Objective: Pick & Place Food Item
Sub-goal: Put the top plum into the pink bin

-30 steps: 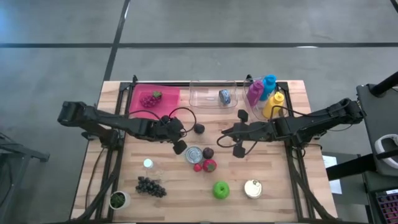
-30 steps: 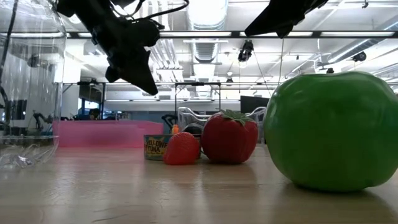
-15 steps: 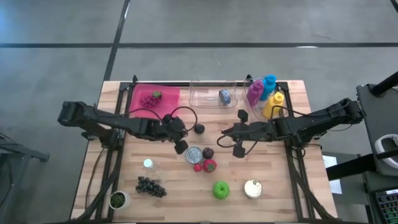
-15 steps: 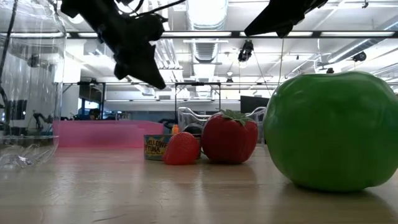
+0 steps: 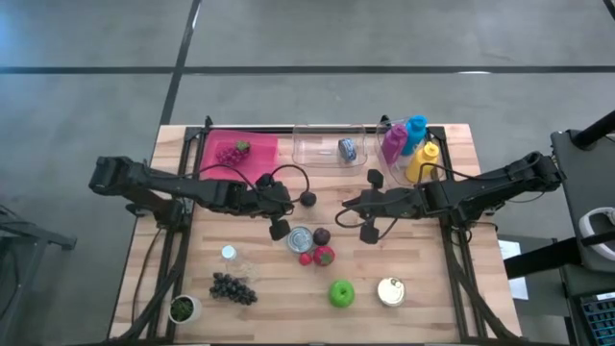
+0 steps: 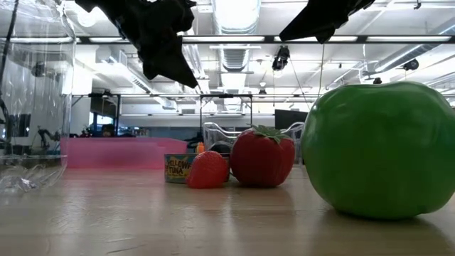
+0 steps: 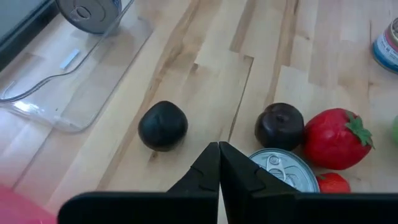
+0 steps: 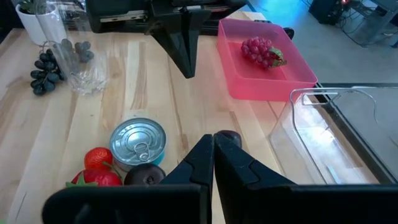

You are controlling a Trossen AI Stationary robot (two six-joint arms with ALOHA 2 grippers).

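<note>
The left gripper (image 5: 280, 228) hangs above the wooden surface (image 5: 423, 317) with its jaws pressed together and empty. Just ahead of it lie a dark round fruit (image 7: 162, 125) and a dark plum (image 7: 279, 126), the likeliest food items to lift, though which one is meant I cannot tell. Either looks small, smooth and light, apt to roll, so a grip across the widest middle seems safest. Beside the plum sit a strawberry (image 7: 336, 139) and a tuna can (image 6: 178, 168) reading "YELLOW TUNA". The right gripper (image 5: 368, 231) waits nearby, jaws also closed on nothing.
</note>
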